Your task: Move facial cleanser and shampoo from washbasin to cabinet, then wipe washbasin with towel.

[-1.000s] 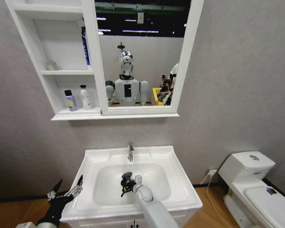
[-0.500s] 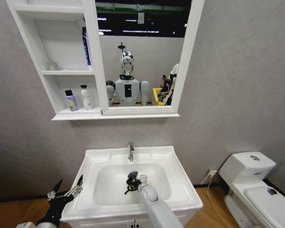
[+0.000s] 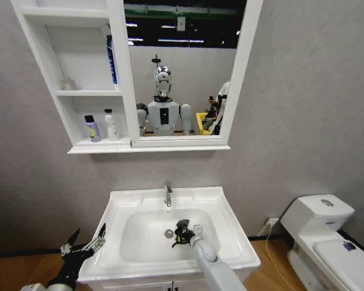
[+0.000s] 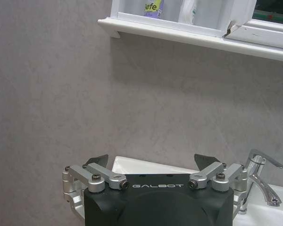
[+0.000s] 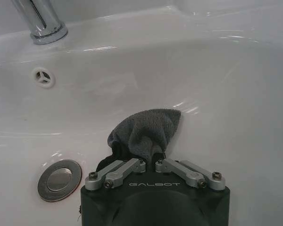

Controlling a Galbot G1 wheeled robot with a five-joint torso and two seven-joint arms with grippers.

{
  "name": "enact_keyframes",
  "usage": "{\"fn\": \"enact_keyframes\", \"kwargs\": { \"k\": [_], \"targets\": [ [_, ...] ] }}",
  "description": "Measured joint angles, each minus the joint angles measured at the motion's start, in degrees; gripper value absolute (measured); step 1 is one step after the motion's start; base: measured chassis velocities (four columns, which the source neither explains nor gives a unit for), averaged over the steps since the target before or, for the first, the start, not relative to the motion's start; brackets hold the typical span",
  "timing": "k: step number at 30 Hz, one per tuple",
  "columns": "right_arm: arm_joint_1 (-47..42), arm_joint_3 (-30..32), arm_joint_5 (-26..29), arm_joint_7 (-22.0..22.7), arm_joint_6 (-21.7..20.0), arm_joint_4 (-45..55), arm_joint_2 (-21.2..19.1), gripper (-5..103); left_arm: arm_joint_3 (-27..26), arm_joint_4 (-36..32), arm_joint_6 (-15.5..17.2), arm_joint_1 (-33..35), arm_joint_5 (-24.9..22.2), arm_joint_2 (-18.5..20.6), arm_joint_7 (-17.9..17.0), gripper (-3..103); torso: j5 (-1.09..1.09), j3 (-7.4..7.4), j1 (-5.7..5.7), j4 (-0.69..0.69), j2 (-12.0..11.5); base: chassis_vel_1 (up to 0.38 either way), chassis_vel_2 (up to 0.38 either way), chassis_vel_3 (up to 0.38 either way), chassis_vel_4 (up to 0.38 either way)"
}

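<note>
- Your right claw (image 3: 182,233) is down inside the bowl of the washbasin (image 3: 230,242), its fingers pinched tight on the towel (image 5: 146,129), a dark grey wad pressed against the white ceramic.
- In the right wrist view the towel bunches out ahead of the fingertips, with the round metal drain (image 5: 60,179) just beside the claw and the small overflow hole (image 5: 42,76) farther up the bowl wall.
- The chrome tap (image 3: 167,193) stands at the back rim of the washbasin, behind the right claw and apart from it; nothing lies between claw and bowl but the towel.
- Your left claw (image 3: 84,244) hangs off the washbasin's left front corner, fingers spread wide and holding nothing, near the rim.
- Up on the wall, the cabinet (image 3: 67,73) holds two bottles on its lowest shelf: one with a purple label (image 3: 92,129) and a white one (image 3: 111,125) just beside it. A blue item (image 3: 110,57) leans in the compartment above.
- The mirror (image 3: 182,66) reflects the robot itself.
- A white toilet (image 3: 324,236) stands to the right of the washbasin, well apart from both arms.
</note>
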Motion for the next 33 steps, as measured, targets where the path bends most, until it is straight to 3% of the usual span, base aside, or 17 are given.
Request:
{"fn": "enact_keyframes", "kwargs": {
  "k": [9,22,27,33],
  "targets": [
    [-2.54,3.07,-1.65,1.23,0.06,5.74,-2.38,4,0.00,0.00,0.00,0.00,0.00,0.00,0.00,100,-0.01,0.02,0.01,-0.04,-0.02,0.000,0.000,0.000,0.000],
    [-2.67,5.15,-8.51,3.42,1.04,15.32,-5.34,4,0.00,0.00,0.00,0.00,0.00,0.00,0.00,100,-0.02,0.01,0.02,-0.03,-0.02,0.000,0.000,0.000,0.000],
    [-1.89,7.26,-11.06,2.19,1.95,16.28,-6.33,4,0.00,0.00,0.00,0.00,0.00,0.00,0.00,100,-0.02,0.01,0.01,-0.03,-0.02,0.000,0.000,0.000,0.000],
    [1.29,9.97,-11.44,-3.53,8.43,10.59,-8.04,4,0.00,0.00,0.00,0.00,0.00,0.00,0.00,100,-0.01,0.01,0.02,-0.03,-0.02,0.000,0.000,0.000,0.000]
  ]
}}
